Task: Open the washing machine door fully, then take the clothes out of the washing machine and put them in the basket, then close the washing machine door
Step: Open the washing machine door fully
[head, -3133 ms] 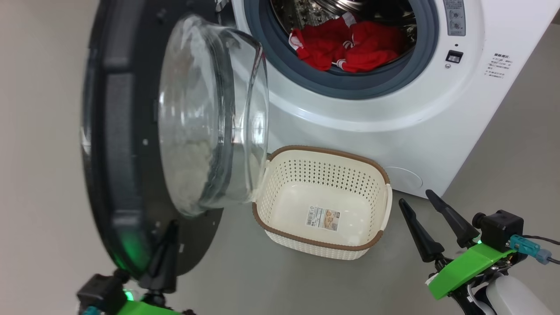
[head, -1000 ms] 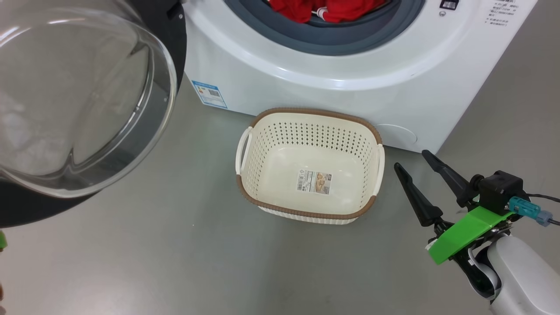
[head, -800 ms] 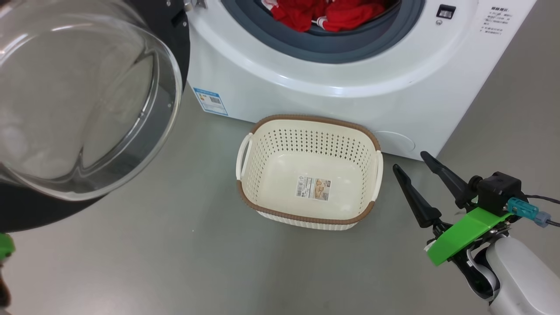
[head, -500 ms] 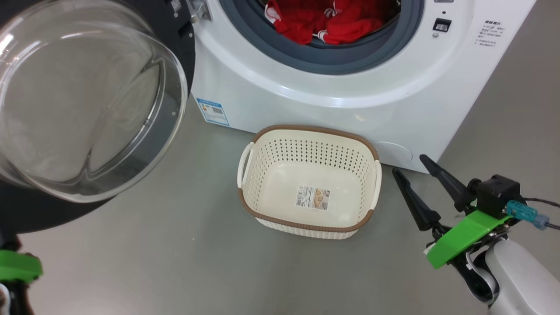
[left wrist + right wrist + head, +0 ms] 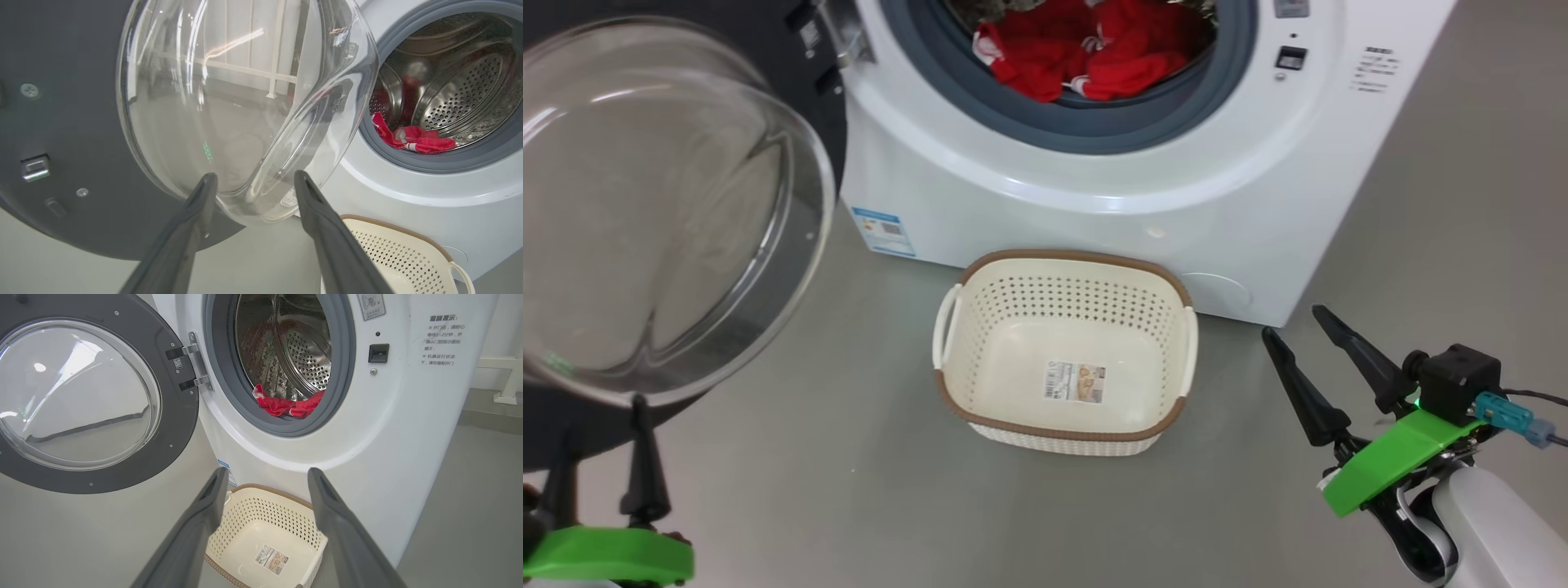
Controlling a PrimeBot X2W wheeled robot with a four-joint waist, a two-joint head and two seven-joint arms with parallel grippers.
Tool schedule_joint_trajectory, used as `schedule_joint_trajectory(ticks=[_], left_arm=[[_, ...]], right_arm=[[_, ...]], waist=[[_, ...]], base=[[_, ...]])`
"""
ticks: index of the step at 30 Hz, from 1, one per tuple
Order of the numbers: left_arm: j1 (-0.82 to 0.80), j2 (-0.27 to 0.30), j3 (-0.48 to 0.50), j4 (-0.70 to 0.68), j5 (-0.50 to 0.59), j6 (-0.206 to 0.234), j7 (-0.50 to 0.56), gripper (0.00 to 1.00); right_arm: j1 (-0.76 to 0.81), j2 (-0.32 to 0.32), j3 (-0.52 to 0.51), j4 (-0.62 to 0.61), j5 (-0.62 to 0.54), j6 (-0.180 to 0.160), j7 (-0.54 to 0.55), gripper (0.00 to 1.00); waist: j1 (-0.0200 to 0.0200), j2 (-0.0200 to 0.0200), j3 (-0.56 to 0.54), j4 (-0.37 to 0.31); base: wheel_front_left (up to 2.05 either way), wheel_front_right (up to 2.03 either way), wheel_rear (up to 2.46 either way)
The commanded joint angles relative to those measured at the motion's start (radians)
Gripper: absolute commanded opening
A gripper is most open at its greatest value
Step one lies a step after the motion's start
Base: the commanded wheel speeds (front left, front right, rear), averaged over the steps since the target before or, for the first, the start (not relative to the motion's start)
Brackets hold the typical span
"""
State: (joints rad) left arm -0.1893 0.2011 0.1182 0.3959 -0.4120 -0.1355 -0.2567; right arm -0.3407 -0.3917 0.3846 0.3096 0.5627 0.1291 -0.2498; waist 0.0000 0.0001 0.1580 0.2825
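The washing machine (image 5: 1094,204) stands with its door (image 5: 662,212) swung wide to the left, the glass bowl facing me. The red clothes (image 5: 1086,57) lie at the front of the steel drum, also seen as clothes (image 5: 288,406) and clothes (image 5: 412,141). On the floor in front of the washer sits the basket (image 5: 1054,429), with only a paper label inside. My left gripper (image 5: 605,425) is open just below the door's lower rim, nothing between its fingers (image 5: 192,220). My right gripper (image 5: 1294,321) is open to the right of the basket, pointing towards the washer.
A blue label sticker (image 5: 882,231) marks the washer's lower left front. The open door (image 5: 175,416) overhangs the grey floor on the left. A white rail foot (image 5: 506,392) stands behind the washer on the right.
My left gripper has opened and come off the door's rim, dropping into the head view's lower left. The door stands far wider than three seconds ago. The head camera has shifted.
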Motion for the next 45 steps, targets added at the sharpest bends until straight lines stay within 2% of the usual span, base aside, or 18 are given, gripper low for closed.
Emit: schedule_joint_trajectory(ticks=[1, 12, 16, 26, 36, 45], left_arm=[[0.000, 0.041, 0.016, -0.040, -0.012, 0.005, -0.005, 1.00], [0.070, 0.095, -0.133, -0.163, -0.044, 0.005, -0.005, 1.00], [0.094, 0.101, -0.150, -0.206, -0.049, 0.005, -0.005, 1.00], [0.141, 0.098, -0.165, -0.259, -0.071, 0.005, -0.005, 1.00], [0.177, 0.087, -0.169, -0.269, -0.074, 0.005, -0.005, 1.00], [0.185, 0.085, -0.172, -0.276, -0.072, 0.005, -0.005, 1.00]], right_arm=[[0.026, -0.003, 0.006, -0.027, 0.001, 0.002, -0.012, 1.00], [0.070, 0.007, -0.047, -0.047, -0.007, 0.002, -0.012, 1.00], [0.095, 0.013, -0.074, -0.058, -0.010, 0.002, -0.012, 1.00], [0.141, 0.021, -0.118, -0.079, -0.020, 0.002, -0.012, 1.00], [0.186, 0.016, -0.152, -0.090, -0.022, 0.002, -0.012, 1.00], [0.204, 0.018, -0.172, -0.099, -0.026, 0.002, -0.012, 1.00]], waist=[[0.0000, -0.0001, -0.007, -0.029], [0.0000, -0.0001, -0.022, -0.161], [0.0000, -0.0001, -0.028, -0.222], [0.0000, -0.0001, -0.037, -0.321], [0.0000, -0.0001, -0.057, -0.360], [0.0000, -0.0001, -0.067, -0.358]], base=[[0.00, 0.00, 0.00], [0.00, 0.00, 0.00], [0.00, 0.00, 0.00], [0.00, 0.00, 0.00], [0.00, 0.00, 0.00], [0.00, 0.00, 0.00]])
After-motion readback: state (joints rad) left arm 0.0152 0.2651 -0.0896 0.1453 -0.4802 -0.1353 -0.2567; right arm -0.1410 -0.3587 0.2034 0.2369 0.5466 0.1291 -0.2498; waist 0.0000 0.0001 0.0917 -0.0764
